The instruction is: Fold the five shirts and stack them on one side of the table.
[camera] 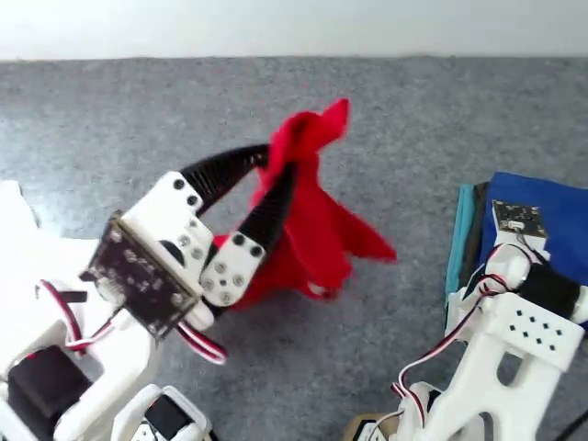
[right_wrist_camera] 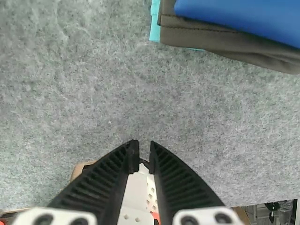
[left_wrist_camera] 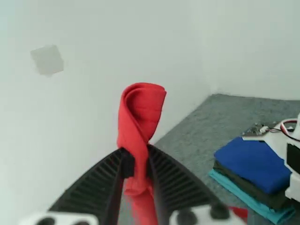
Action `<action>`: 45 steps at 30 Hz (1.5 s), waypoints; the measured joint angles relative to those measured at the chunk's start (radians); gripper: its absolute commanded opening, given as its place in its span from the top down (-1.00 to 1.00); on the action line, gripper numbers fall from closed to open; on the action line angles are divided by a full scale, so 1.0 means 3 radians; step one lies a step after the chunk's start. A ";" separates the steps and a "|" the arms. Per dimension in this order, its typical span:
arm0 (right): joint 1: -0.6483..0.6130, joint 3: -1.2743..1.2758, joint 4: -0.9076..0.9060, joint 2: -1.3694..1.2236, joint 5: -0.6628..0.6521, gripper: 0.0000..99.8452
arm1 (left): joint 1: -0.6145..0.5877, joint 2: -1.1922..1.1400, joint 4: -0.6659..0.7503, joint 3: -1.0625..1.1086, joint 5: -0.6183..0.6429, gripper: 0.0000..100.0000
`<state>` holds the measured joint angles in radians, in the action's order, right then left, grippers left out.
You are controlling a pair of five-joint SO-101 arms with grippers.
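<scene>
Grey mat (camera: 413, 119) surrounds bunched red shirt (camera: 317, 220).

Crumpled red shirt (camera: 322, 220) hangs lifted; three folded shirts (camera: 560, 209) stacked apart

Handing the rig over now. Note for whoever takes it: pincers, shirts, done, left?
Left pincer: shut on the red shirt, held up and bunched over the table.
Right pincer: shut, empty, over bare table beside the stack.
Done: blue shirt, dark shirt, teal shirt folded and stacked, blue on top.
Left: fold the red shirt, add it to the stack; that makes four of five.
</scene>
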<state>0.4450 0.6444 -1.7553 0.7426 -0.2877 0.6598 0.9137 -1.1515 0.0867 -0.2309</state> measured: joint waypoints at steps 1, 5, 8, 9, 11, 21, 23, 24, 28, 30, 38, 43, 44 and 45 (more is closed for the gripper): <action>0.0000 0.0000 0.0000 0.0000 0.0000 0.91 | 0.0010 0.0000 -0.0082 0.0000 -0.0036 0.97; 0.0000 0.0000 0.0000 0.0000 0.0000 0.91 | -0.0066 0.0000 -0.0634 0.0000 -0.0179 0.97; -0.0010 0.0000 0.0000 0.0000 0.0000 0.91 | -0.0286 0.0000 -0.1115 0.0000 -0.0199 0.97; -0.0010 0.0000 0.0000 0.0000 0.0000 0.91 | -0.0399 0.0000 -0.1253 0.0000 -0.0199 0.97; -0.0010 0.0000 0.0000 0.0000 0.0000 0.91 | -0.0690 0.0000 -0.1499 -0.0005 -0.0199 0.97; -0.0363 0.0000 0.0000 0.0000 0.0000 0.91 | -0.2429 0.0020 -0.1698 0.0634 -0.0614 0.97; -0.0675 0.0000 0.0000 0.0000 0.0000 0.90 | -0.2695 0.0020 -0.1596 0.0854 -0.0747 0.97; -0.0869 0.0000 0.0000 0.0000 0.0000 0.90 | -0.2818 0.0020 -0.1529 0.0987 -0.0798 0.97; -0.1662 0.0000 0.0000 0.0000 0.0000 0.90 | -0.3212 0.0015 -0.1115 0.1601 -0.0885 0.96; -0.1990 0.0000 0.0005 -0.0046 0.0000 0.90 | -0.3324 0.0015 -0.0921 0.1908 -0.0910 0.88; -0.2931 -0.0409 0.0005 -0.0910 0.0000 0.79 | -0.3396 0.0015 -0.0818 0.2189 -0.0921 0.67; -0.3289 -0.1268 0.0005 -0.1626 0.0000 0.54 | -0.3544 0.0015 -0.0813 0.2189 -0.0875 0.67; -0.3360 -0.1427 0.0005 -0.1759 0.0000 0.52 | -0.3621 0.0015 -0.0803 0.2189 -0.0854 0.67; -0.3422 -0.1565 0.0005 -0.1882 0.0000 0.51 | -0.3718 0.0015 -0.0803 0.2189 -0.0834 0.67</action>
<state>-0.5815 0.1749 -1.7538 0.1780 -0.2877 -0.4557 0.9183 -1.3924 0.7434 -0.4810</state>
